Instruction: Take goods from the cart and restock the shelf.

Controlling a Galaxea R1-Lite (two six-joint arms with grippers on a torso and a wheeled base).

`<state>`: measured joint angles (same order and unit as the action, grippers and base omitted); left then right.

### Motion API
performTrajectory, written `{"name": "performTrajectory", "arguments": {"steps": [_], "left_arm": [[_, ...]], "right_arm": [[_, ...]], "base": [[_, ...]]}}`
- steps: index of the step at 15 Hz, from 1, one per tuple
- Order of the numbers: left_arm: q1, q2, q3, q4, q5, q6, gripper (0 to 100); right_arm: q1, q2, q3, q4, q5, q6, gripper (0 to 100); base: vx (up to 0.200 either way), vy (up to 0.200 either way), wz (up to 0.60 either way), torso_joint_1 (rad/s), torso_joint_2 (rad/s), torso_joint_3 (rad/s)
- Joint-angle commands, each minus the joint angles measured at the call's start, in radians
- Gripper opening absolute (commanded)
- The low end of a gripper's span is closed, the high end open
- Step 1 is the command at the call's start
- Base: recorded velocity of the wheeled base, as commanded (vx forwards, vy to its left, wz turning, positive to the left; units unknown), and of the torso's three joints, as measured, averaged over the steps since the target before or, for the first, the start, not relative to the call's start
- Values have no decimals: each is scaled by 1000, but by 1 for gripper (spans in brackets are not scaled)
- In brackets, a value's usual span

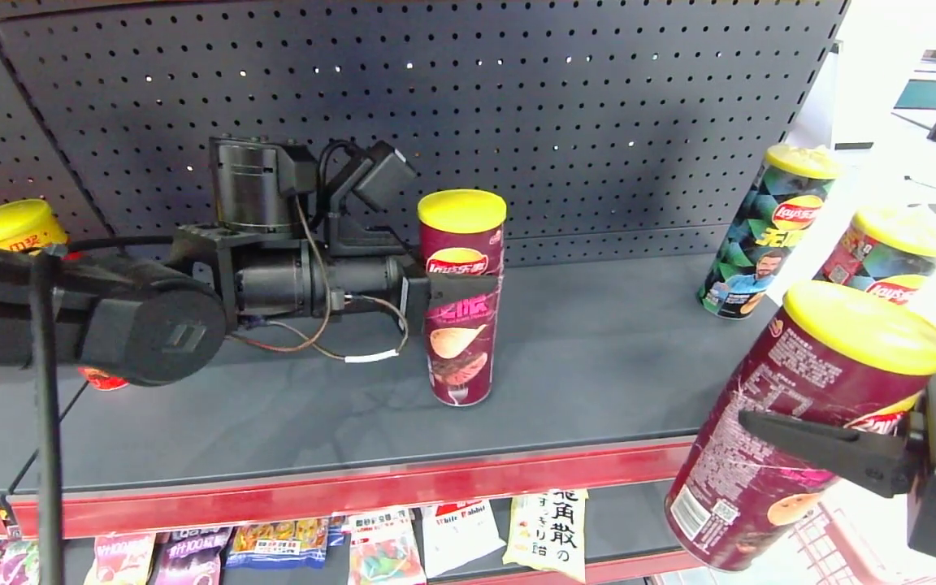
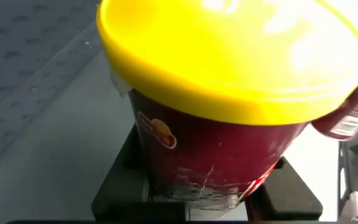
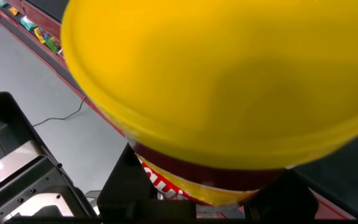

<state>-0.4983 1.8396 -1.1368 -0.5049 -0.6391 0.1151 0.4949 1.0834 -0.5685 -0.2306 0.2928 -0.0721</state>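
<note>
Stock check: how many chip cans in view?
5 cans: one in left end effector on the shelf, one in right end effector, two near shelf's right end, one far left behind arm; others may be hidden.

We see a maroon can [image 1: 461, 325] with a yellow lid on the grey shelf [image 1: 598, 357], whose front edge is red. The pegboard [image 1: 517, 97] behind is dark grey, dotted with small holes. The second can [image 1: 793, 406] is maroon too, yellow-lidded, between black fingers [image 1: 825, 447]. The patterned can [image 1: 760, 236] at the shelf's right edge shows teal-and-black triangles under a yellow lid.
</note>
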Motion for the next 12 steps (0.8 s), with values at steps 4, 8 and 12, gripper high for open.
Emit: {"name": "performTrajectory", "arguments": {"steps": [4, 8, 12], "left_arm": [[-62, -45, 132, -104, 61, -2, 0], [-72, -74, 167, -112, 79, -3, 0], [-91, -89, 184, -112, 99, -25, 0]], "right_arm": [[-4, 1, -7, -1, 0, 0, 0], [-2, 6, -7, -1, 2, -2, 0], [-2, 9, -7, -1, 2, -2, 0]], "base": [[0, 0, 0, 0, 0, 0], [0, 0, 0, 0, 0, 0], [0, 0, 0, 0, 0, 0]]}}
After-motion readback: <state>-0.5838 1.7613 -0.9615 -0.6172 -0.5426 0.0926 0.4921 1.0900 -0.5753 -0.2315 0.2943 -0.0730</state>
